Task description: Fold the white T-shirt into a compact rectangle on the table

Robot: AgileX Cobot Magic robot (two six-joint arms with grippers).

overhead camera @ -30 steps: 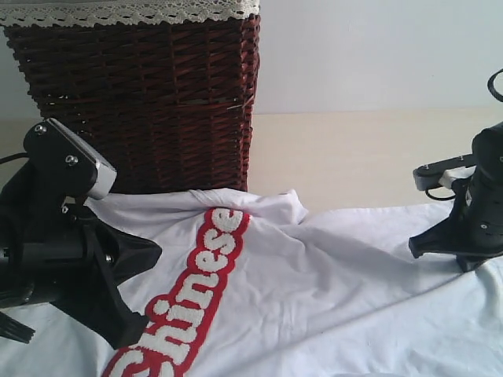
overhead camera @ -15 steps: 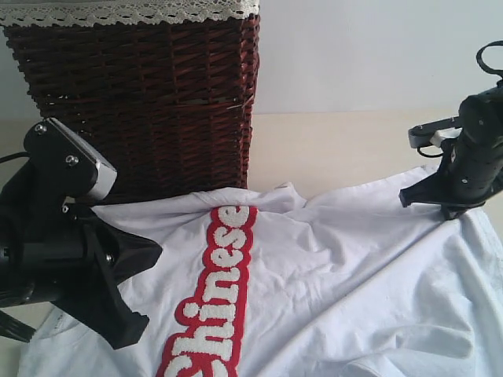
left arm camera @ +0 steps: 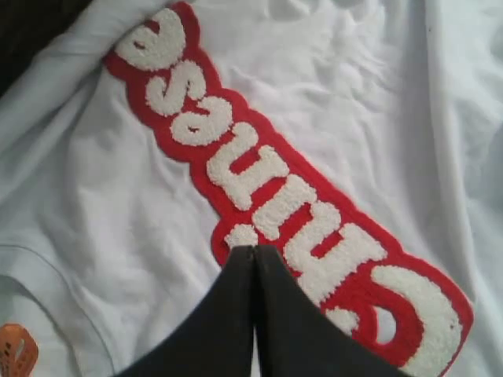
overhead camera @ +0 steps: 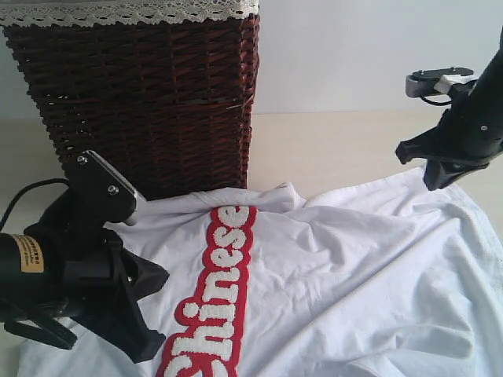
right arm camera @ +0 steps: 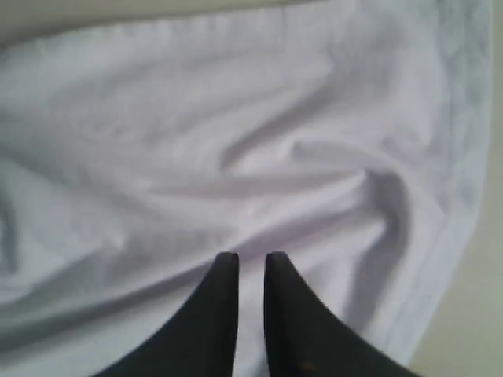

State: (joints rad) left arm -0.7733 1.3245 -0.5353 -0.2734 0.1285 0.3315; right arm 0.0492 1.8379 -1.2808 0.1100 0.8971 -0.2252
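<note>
The white T-shirt (overhead camera: 354, 267) lies spread and wrinkled on the table (overhead camera: 338, 149), its red-outlined "Chinese" lettering (overhead camera: 216, 290) facing up. My left gripper (overhead camera: 151, 352) hovers low over the shirt's left part. In the left wrist view the left gripper (left arm camera: 254, 250) is shut and empty, its tips over the lettering (left arm camera: 259, 181), with the orange neck tag (left arm camera: 16, 349) nearby. My right gripper (overhead camera: 435, 182) hangs just above the shirt's far right corner. The right wrist view shows the right gripper (right arm camera: 251, 258) slightly open above the shirt's (right arm camera: 196, 157) hem, holding nothing.
A dark wicker basket (overhead camera: 149, 94) with white lace trim stands at the back left, close behind the shirt's collar end. Bare table shows behind the shirt on the right, up to the pale wall (overhead camera: 361, 55).
My right gripper dragged the shirt's corner back and slightly to the left, then let it go and rose off the cloth. The left arm shifted lower and to the right, still shut.
</note>
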